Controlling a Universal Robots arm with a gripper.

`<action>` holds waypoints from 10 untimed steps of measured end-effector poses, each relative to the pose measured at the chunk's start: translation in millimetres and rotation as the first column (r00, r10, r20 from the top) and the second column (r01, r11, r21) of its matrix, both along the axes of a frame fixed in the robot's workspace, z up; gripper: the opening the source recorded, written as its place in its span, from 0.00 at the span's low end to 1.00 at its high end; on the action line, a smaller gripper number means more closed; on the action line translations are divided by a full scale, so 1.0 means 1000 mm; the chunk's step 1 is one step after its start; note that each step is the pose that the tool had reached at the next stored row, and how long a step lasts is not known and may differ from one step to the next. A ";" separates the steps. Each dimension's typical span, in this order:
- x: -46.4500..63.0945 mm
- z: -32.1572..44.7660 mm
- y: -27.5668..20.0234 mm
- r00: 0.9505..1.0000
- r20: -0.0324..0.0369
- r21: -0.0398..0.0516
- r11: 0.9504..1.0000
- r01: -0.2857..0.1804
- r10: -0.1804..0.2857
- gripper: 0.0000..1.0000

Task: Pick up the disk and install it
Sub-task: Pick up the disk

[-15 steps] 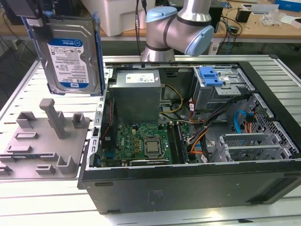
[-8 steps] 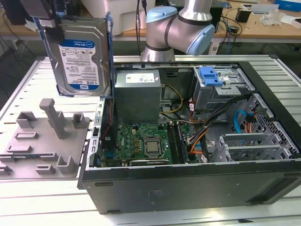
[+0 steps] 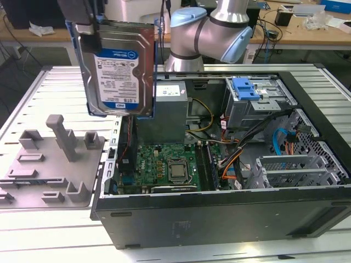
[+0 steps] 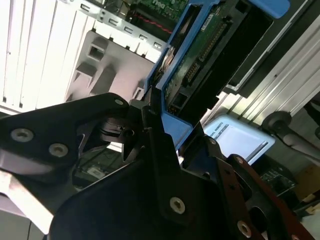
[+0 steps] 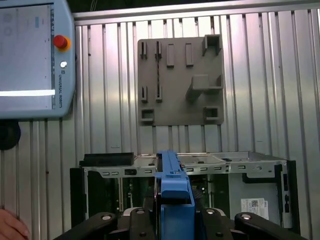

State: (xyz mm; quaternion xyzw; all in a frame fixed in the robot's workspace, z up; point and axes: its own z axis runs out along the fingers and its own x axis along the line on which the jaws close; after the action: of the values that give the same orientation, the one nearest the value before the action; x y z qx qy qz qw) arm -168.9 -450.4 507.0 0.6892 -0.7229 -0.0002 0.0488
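The disk (image 3: 118, 71) hangs upright in the air above the left end of the open computer case (image 3: 219, 216), label side facing the exterior camera, with a blue bracket along its edges. My gripper (image 3: 88, 22) is clamped on its top edge. In the second wrist view the dark fingers (image 4: 150, 125) clamp the disk (image 4: 200, 55) by its blue bracket. In the first wrist view the bracket's blue edge (image 5: 175, 192) stands between the gripper's black arms, over the case (image 5: 200, 165).
Inside the case are a grey drive cage with a blue latch (image 3: 245, 89), a grey power supply box (image 3: 171, 112) and the motherboard (image 3: 164, 167). A grey fixture plate (image 3: 55, 159) lies to the case's left. A teach pendant (image 5: 30, 60) and a hand (image 5: 10, 227) are nearby.
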 end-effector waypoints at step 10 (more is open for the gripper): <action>0.037 0.0021 -0.0139 1.000 -0.010 0.000 1.000 0.000 0.000 0.37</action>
State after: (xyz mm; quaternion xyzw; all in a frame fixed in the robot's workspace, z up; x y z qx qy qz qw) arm -132.2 -464.2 509.0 0.6891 -0.7227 -0.0037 0.0527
